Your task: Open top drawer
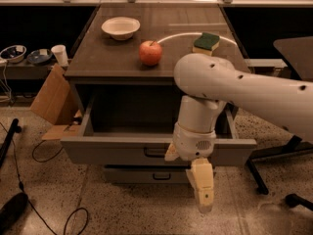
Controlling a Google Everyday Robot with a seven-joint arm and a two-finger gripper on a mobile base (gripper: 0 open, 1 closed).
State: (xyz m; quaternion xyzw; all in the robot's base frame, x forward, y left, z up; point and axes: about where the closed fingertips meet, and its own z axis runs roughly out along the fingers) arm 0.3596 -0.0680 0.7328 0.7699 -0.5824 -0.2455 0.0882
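The top drawer (112, 153) of the grey cabinet stands pulled out, and its dark inside shows as empty. Its small dark bar handle (154, 152) sits at the centre of the front, partly behind my wrist. My gripper (202, 194) hangs pointing down in front of the drawer front, just right of the handle and a little below it, apart from the handle. My white arm comes in from the right and covers the drawer's right part. A narrower grey drawer (142, 175) below is closed.
On the cabinet top (98, 62) are a white bowl (120, 27), a red apple (150, 52) and a green sponge (206, 40). A cardboard box (51, 102) leans at the left. Cables (29, 155) lie on the floor at left. A chair base (274, 165) is at the right.
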